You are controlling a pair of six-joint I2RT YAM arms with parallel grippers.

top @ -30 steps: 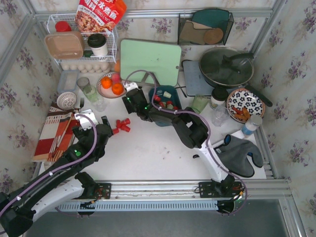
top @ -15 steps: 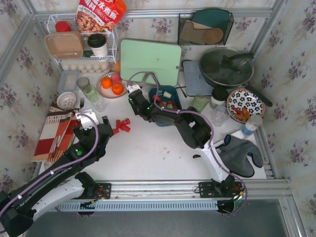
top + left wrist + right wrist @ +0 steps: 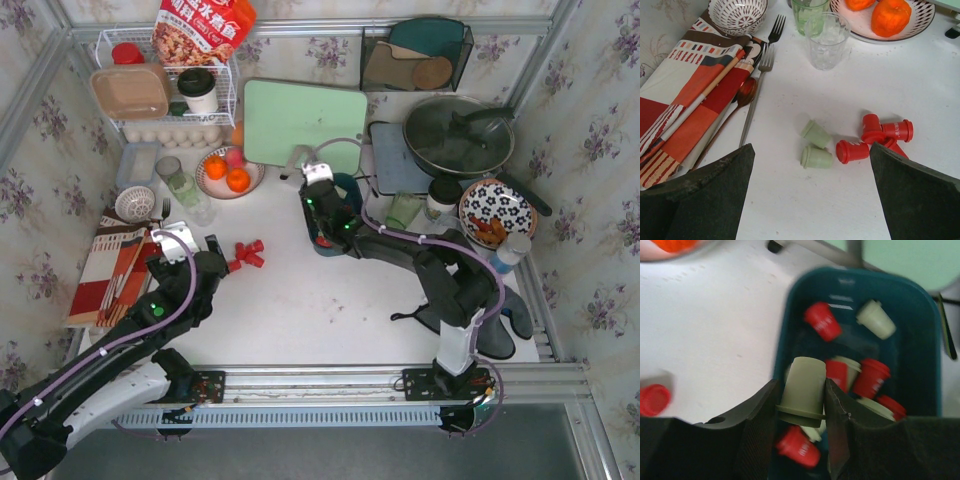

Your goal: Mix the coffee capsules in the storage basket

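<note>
Sitting in storage basket (image 3: 917, 330): red + grn capsules (image 3: 822, 321)

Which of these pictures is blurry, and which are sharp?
Right wrist view: smeared throughout, the storage basket and its capsules soft-edged; the pale green capsule held in the right tool is slightly clearer. Left wrist view: crisp, loose capsules sharp-edged. Top view: sharp, evenly lit.

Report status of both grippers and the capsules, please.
Right gripper shut on pale green capsule, above teal basket. Left gripper open over loose capsules on table. No obstruction seen.
</note>
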